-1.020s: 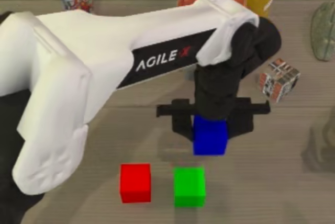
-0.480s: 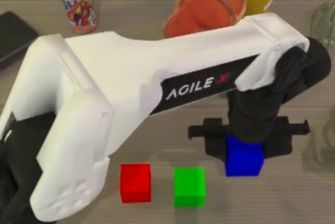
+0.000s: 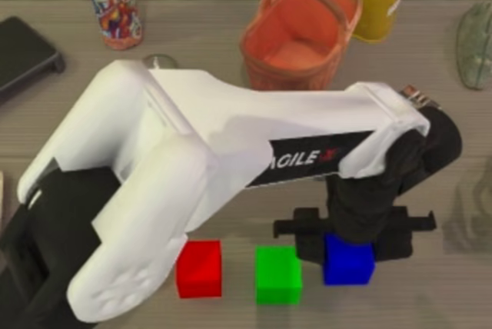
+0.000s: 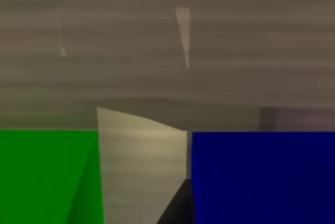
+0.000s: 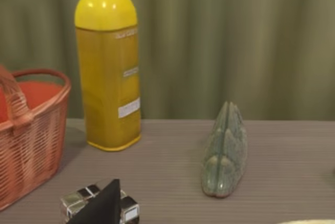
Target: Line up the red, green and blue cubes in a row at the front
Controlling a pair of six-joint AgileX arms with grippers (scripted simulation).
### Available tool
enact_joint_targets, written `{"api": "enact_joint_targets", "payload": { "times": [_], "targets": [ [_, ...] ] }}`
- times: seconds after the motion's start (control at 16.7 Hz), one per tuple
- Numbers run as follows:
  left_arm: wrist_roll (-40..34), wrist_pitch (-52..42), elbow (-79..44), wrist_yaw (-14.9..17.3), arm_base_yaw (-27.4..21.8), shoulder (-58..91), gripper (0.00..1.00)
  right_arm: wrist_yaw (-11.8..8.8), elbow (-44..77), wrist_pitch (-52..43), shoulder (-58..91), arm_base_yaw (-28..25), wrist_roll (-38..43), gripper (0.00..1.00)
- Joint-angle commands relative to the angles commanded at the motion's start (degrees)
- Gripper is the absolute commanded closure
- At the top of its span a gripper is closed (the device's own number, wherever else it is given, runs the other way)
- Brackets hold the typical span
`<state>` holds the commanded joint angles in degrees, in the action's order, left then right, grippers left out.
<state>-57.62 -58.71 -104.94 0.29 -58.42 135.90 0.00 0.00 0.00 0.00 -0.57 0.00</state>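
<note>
Our left pincer (image 3: 350,246) hangs low over the front of the tabletop (image 3: 430,298), closed on the blue cube (image 3: 348,259), which sits to the right of the green cube (image 3: 277,273), itself right of the red cube (image 3: 199,267); we cannot tell from above whether the blue cube touches the tabletop or hangs just above it; in the left wrist view the blue cube (image 4: 261,177) and the green cube (image 4: 47,177) show side by side with a strip of bare tabletop between them, so they stand near but apart. The blue cube appears slightly farther back than the other 2, so we judge that letting go here could leave a crooked row; if it is not yet down, a release could let it drop, bounce or turn, and a finger swinging wide might nudge the green cube out of line. A cube has no long axis; what matters is that its faces look square to the tabletop's front edge and parallel to those of its 2 neighbours, with no visible tilt. Our right arm is out of the top view, parked, its camera facing the yellow bottle (image 5: 108,67), and we cannot tell its pincer's state.
</note>
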Motion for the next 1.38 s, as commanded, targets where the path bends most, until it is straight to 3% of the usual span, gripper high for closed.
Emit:
{"api": "enact_joint_targets", "payload": {
  "times": [0.24, 1.02, 1.38],
  "targets": [
    [-0.02, 0.23, 0.21, 0.0, -0.02, 0.09, 1.0, 0.0, 0.0, 0.0, 0.0, 0.0, 0.0, 0.0],
    [-0.02, 0.23, 0.21, 0.0, -0.02, 0.09, 0.02, 0.0, 0.0, 0.0, 0.0, 0.0, 0.0, 0.0],
    [-0.02, 0.23, 0.21, 0.0, -0.02, 0.09, 0.0, 0.0, 0.0, 0.0, 0.0, 0.0, 0.0, 0.0]
  ]
}}
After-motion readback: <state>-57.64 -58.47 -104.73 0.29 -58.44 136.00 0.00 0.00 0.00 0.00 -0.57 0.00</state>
